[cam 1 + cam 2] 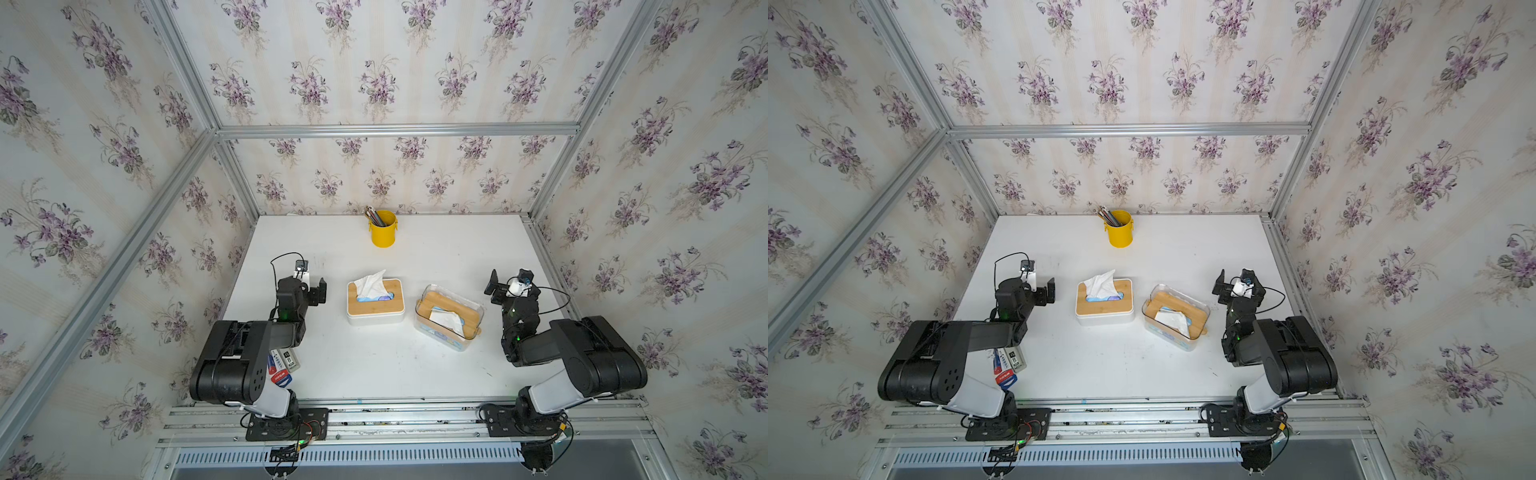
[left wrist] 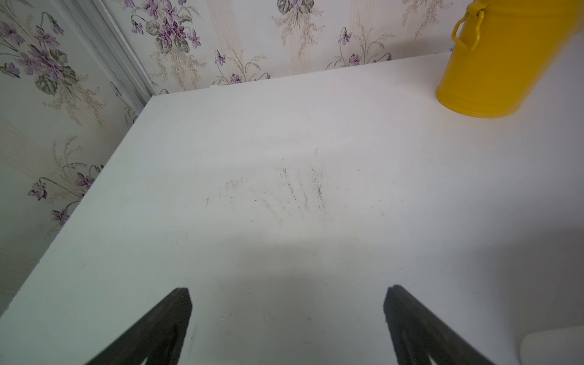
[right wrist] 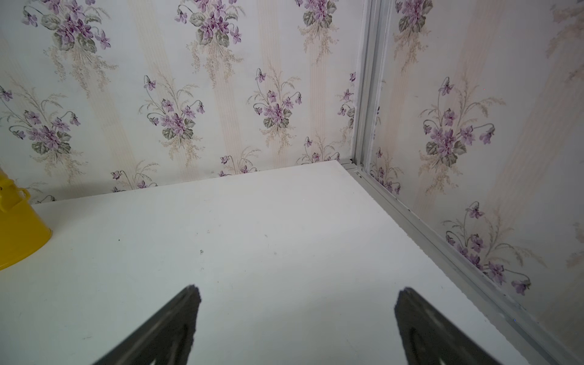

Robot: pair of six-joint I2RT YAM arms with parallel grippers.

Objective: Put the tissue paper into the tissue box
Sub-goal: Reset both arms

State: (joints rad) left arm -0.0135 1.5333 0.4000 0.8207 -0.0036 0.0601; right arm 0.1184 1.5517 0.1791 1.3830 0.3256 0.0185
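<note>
In both top views you see tissue paper (image 1: 370, 282) poking up through the wooden lid of the white tissue box (image 1: 376, 316) on the surface (image 1: 374, 374); beside it a clear box (image 1: 451, 343) holds another tissue (image 1: 446, 320), and a yellow pot (image 1: 383, 235) holds pencils (image 1: 372, 217). The stickers (image 1: 284, 365) by your left arm are unreadable. The left wrist view shows your left pincer (image 2: 287, 295) spread, empty; the right wrist view, your right pincer (image 3: 297, 295) likewise.

Violet-flowered wallpaper walls (image 1: 374, 62), aluminium frame rails (image 1: 395, 129), scuffed white tabletop (image 1: 415, 374) under soft even light.
</note>
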